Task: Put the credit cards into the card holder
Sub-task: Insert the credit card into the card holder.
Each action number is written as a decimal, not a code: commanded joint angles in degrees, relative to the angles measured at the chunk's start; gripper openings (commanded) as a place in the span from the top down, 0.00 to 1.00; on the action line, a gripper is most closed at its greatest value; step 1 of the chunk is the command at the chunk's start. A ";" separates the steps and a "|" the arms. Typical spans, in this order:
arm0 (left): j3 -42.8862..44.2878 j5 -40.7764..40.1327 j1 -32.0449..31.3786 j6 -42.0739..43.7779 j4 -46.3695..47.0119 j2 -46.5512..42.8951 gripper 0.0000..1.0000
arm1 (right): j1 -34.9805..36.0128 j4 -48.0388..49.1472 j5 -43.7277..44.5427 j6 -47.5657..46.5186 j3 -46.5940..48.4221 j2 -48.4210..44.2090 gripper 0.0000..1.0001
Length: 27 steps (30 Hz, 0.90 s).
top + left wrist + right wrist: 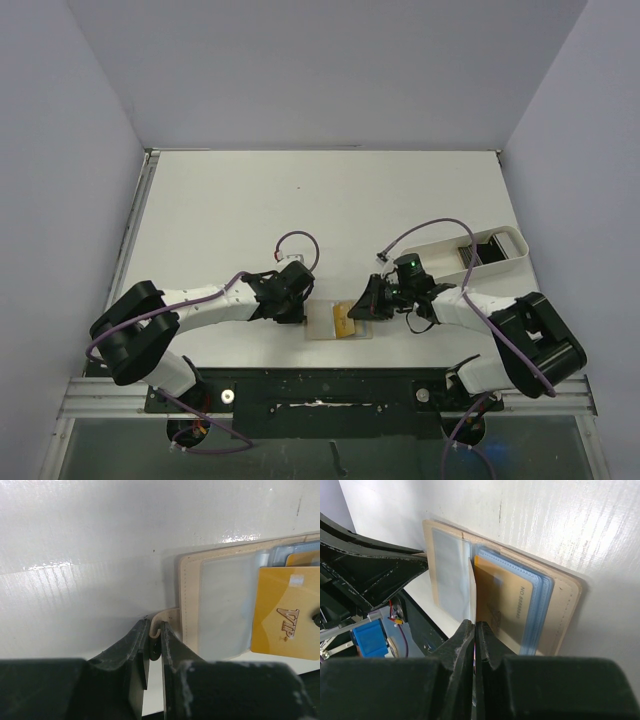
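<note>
White table (300, 200), tan card holder (189, 595), gold card (282, 612)

A white worktop (330, 200) fills the middle. It looks matt from above but glossy up close, where it throws back streaky highlights (the wrist views show a faint ribbed grain in the sheen). Three plain, pale grey-lilac walls box it in: a back wall (330, 60), a left wall (60, 150) and a right wall (590, 120). A metal strip (135, 230) runs along the worktop's left edge. An aluminium rail (110, 395) crosses the near side, with a dim greenish surface (100, 450) below it. The light is even and the shadows soft.
</note>
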 commanded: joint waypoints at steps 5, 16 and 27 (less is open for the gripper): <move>0.29 0.29 -0.20 -0.66 2.60 0.12 0.91 | 1.46 3.93 0.03 1.26 1.35 1.03 1.00; 0.02 -0.02 -0.29 -0.50 2.64 1.14 0.93 | 1.37 11.42 -3.07 4.02 -0.84 1.53 1.00; -0.19 0.94 -0.72 -1.29 3.10 0.45 0.93 | 1.38 16.99 -2.98 5.51 -3.31 3.81 0.98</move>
